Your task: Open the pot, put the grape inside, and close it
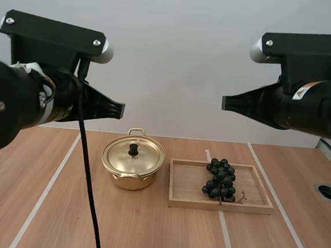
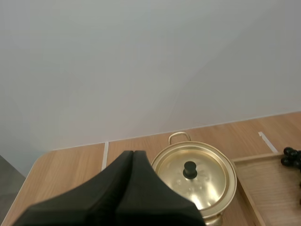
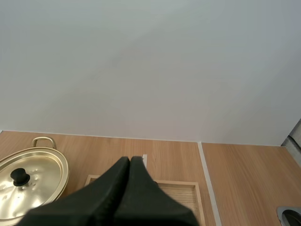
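A gold pot (image 1: 131, 170) stands on the wooden table with its lid (image 1: 133, 154) on; the lid has a black knob (image 1: 133, 149). To its right a bunch of dark grapes (image 1: 221, 179) lies in a shallow wooden tray (image 1: 183, 183). My left gripper (image 1: 120, 109) hangs high above the table, left of the pot, shut on nothing. My right gripper (image 1: 225, 102) hangs high above the tray, also shut and empty. In the left wrist view the shut fingers (image 2: 132, 155) lie near the pot (image 2: 195, 176). The right wrist view has shut fingers (image 3: 130, 162) over the tray (image 3: 181, 193), beside the pot (image 3: 28, 181).
White tape lines (image 1: 46, 192) run across the table. A round metal-rimmed hole (image 1: 329, 193) sits in the table at the far right. Open table lies in front of the pot and tray.
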